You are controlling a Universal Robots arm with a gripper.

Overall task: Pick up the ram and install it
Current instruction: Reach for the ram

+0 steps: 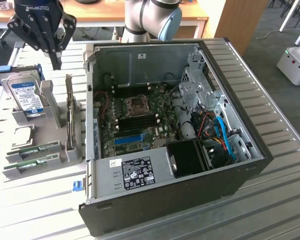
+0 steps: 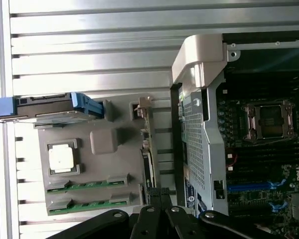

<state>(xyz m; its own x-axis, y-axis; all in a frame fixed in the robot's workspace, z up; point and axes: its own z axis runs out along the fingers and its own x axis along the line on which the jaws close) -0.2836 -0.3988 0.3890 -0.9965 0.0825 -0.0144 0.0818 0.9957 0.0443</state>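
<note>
I get bright, even room light on the computer case from above. Inside it, the motherboard sits in soft shadow. On the wrist view the ribbed table beside the case glares pale, almost washed out, while the case's interior reads dark.

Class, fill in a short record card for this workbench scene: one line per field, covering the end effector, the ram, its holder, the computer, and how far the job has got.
end effector: shut, holding nothing, raised above the grey holder
ram: two green sticks lying in the holder's slots, untouched
hard drive: stands upright in the same holder
computer case: open, to the exterior view's right of the holder
motherboard: exposed inside the case
progress: ram not yet picked up
</note>
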